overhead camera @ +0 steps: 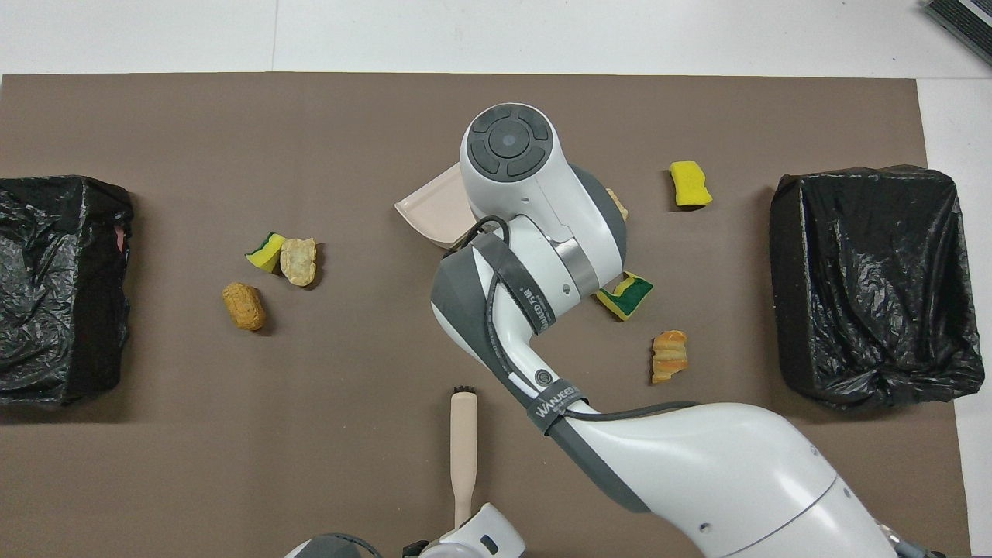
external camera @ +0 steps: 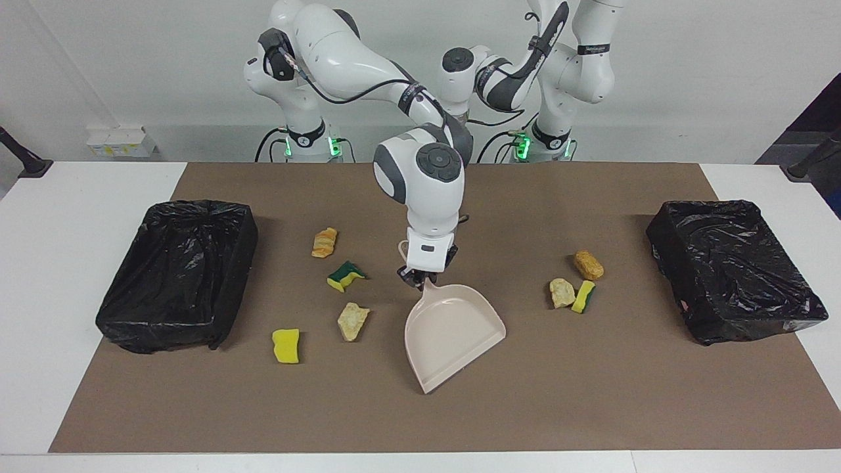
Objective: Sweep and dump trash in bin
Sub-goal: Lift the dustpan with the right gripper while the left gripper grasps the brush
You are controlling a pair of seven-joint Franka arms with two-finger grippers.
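Observation:
My right gripper [external camera: 421, 278] is shut on the handle of the beige dustpan [external camera: 453, 335], whose pan rests slanted on the brown mat; the pan's corner also shows in the overhead view [overhead camera: 434, 209]. Several trash scraps lie toward the right arm's end: bread chunk [external camera: 324, 242], green-yellow sponge [external camera: 346, 275], tan chunk [external camera: 353, 320], yellow sponge [external camera: 286, 345]. Three lie toward the left arm's end: orange chunk [external camera: 589, 264], tan chunk [external camera: 562, 292], yellow-green sponge [external camera: 583, 296]. My left gripper [overhead camera: 465, 533] is opening around the beige brush's handle end, close to the robots.
One black-lined bin [external camera: 177, 272] stands at the right arm's end of the mat, another [external camera: 732, 269] at the left arm's end. The right arm stretches over the mat's middle and hides part of the tan chunk [overhead camera: 618, 203] from above.

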